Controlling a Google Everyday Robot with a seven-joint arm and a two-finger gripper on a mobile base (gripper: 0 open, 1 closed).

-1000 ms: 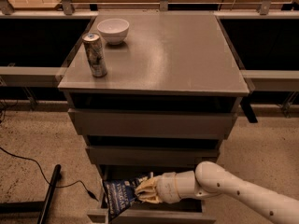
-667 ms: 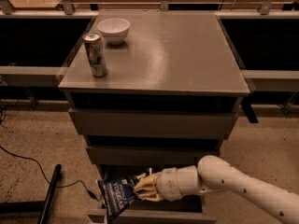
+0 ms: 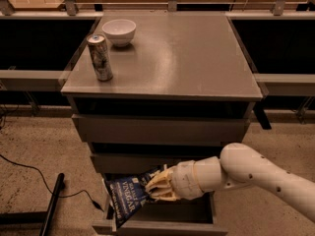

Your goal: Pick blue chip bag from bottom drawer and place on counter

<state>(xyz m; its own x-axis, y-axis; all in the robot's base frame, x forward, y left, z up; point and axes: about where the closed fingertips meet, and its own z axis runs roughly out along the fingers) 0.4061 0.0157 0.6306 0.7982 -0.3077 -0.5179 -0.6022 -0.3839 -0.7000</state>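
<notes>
With the cream gripper (image 3: 158,187) clamped on the crinkled navy chip bag (image 3: 124,200) over the open grey-brown bottom drawer (image 3: 162,227), we judge lifting to the grey worktop (image 3: 187,58) remains.

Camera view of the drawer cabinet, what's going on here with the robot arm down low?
The robot's arm reaches in from the right over the open bottom drawer. Its gripper is closed on the right edge of the blue chip bag. The bag is tilted, with its lower left end reaching over the drawer's front edge. It is not yet on the counter, where a can and a white bowl stand on the left part.
</notes>
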